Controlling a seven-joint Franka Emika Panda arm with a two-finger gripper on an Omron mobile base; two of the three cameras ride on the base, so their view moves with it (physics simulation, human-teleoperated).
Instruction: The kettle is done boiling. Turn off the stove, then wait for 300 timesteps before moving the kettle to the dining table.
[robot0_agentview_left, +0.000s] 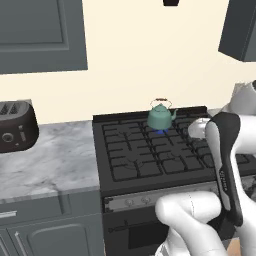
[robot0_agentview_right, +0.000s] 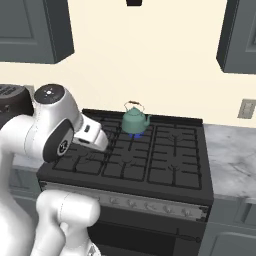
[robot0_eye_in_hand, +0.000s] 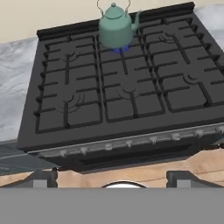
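Kettle (robot0_eye_in_hand: 115, 29), round teal, thin wire handle, upright on stove's (robot0_eye_in_hand: 127, 94) far centre grate over blue flame, marble counter (robot0_agentview_left: 47, 155) left, our gripper (robot0_eye_in_hand: 113, 178) fingers spread wide, holding nothing.

no readable text, labels or numbers anywhere

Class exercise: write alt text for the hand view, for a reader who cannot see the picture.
A small teal kettle sits on a back burner of a black gas stove, with a blue flame showing beneath it. A silver strip of knobs runs along the stove's front edge, and grey marble counter lies beside it.
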